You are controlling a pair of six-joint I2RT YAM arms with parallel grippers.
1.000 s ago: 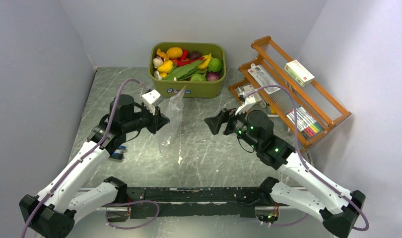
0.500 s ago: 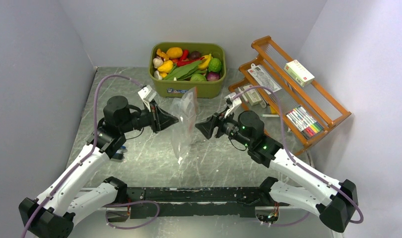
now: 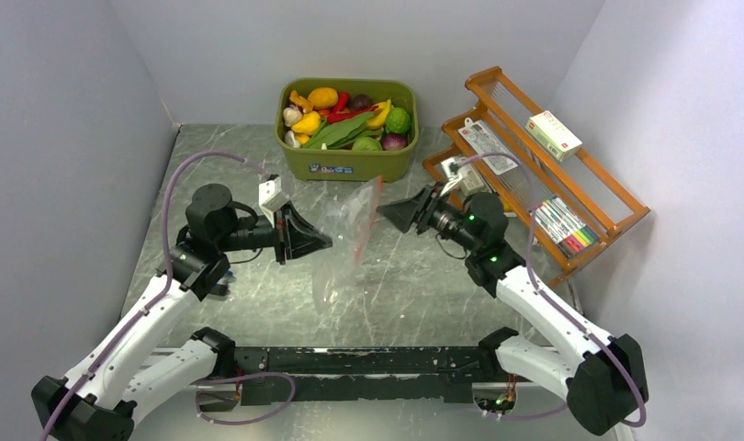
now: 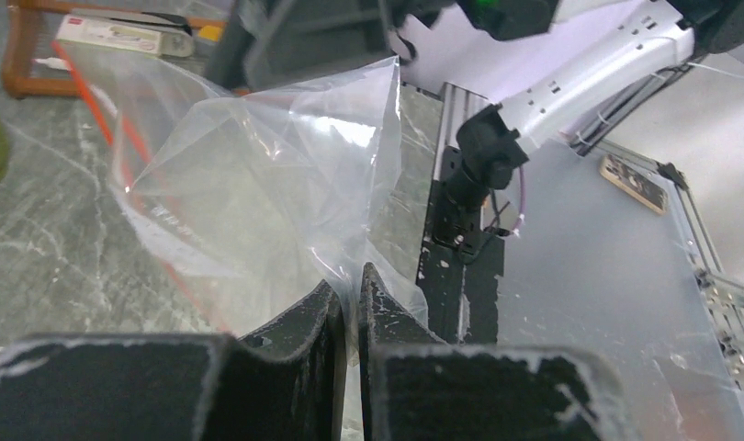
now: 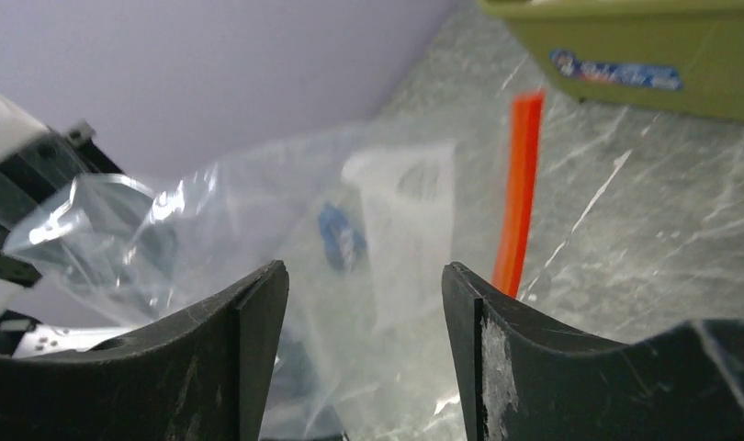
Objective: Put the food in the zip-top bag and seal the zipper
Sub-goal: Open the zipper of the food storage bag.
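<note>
Grey marbled table [image 3: 405, 294]: green tub [image 3: 377, 165] far edge, wooden rack [image 3: 616, 184] right.

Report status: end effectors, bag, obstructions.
Left end effector shut on bag. Right end effector open, facing bag. Food in tub. No obstruction seen.

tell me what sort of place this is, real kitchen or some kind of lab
Most likely a robot test cell, not a kitchen: plain walls box in a small marble-look table, left arm and right arm sit bolted at its near edge, and the green tub holds toy food.
</note>
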